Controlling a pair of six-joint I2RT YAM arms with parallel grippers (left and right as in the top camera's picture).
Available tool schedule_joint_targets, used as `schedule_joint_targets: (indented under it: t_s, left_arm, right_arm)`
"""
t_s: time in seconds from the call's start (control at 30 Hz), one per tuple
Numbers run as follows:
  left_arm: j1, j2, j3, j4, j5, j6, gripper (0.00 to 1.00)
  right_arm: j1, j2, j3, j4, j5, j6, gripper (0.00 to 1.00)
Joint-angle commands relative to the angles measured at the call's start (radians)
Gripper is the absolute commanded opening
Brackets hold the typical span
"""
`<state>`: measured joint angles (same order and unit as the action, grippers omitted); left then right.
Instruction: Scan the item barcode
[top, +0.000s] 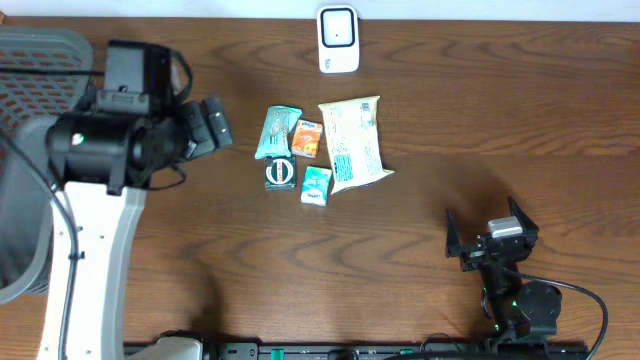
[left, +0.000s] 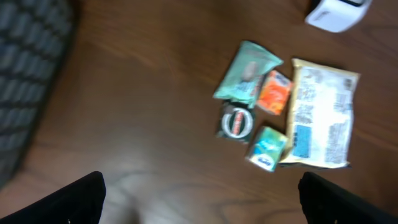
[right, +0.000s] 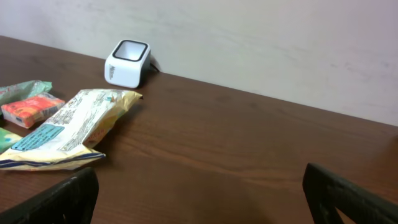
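Items for scanning lie in a tight cluster at the middle of the table, below the white scanner at the top centre edge. There are five: a pale bag on the right, a teal pouch on the left, an orange packet between them, a dark square packet under the pouch, and a small teal box against the bag's lower left corner. No barcode can be made out on any of them.

The bag is the largest and looks the easiest to take. It is probably light, soft and crinkly, with slick film that could slide between the fingers. Its right edge and upper corners are free, so a pinch on the flat seam there seems best. The small pieces sit touching or just beside each other, so lifting one would likely nudge its neighbours. The box and dark packet look stiff, while the pouch and orange packet look soft.

The left gripper hangs left of the cluster, near the pouch, with its claw spread wide and nothing between the fingers. The right gripper sits at the lower right, well apart from the items, also wide open and empty.

What looks like a grey mesh basket fills the upper left corner. The left arm covers much of it, and its contents cannot be seen.
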<state>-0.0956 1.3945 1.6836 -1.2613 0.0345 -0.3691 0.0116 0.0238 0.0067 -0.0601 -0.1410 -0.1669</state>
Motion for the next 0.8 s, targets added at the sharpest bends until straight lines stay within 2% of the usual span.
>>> schedule_joint_targets:
  t_s: [0.0, 0.23, 0.3, 0.4, 0.47, 0.63, 0.77]
  left_arm:
    - [0.033, -0.027, 0.0, -0.019, -0.054, -0.013, 0.98]
    - [0.048, -0.036, 0.0, -0.052, -0.054, -0.013, 0.98]
    - [0.049, -0.036, 0.0, -0.051, -0.054, -0.013, 0.98]
    - [0.048, -0.036, 0.0, -0.052, -0.054, -0.013, 0.98]
    - [0.049, -0.036, 0.0, -0.052, -0.054, -0.013, 0.97]
    - [0.049, -0.036, 0.0, -0.051, -0.054, -0.013, 0.98]
    - [0.049, -0.036, 0.0, -0.052, -0.054, -0.013, 0.98]
  right_arm:
    - [0.009, -0.006, -0.001, -0.004, 0.0, -0.003, 0.99]
    - [0.009, -0.006, -0.001, 0.004, -0.024, -0.002, 0.99]
    - [0.009, -0.006, -0.001, 0.04, -0.165, -0.002, 0.99]
    - [0.009, -0.006, -0.001, 0.042, -0.526, 0.024, 0.99]
    - [0.009, -0.006, -0.001, 0.045, -0.698, 0.019, 0.99]
    - [0.009, -0.006, -0.001, 0.188, -0.863, 0.019, 0.99]
    - [0.009, -0.006, -0.001, 0.387, -0.85, 0.045, 0.99]
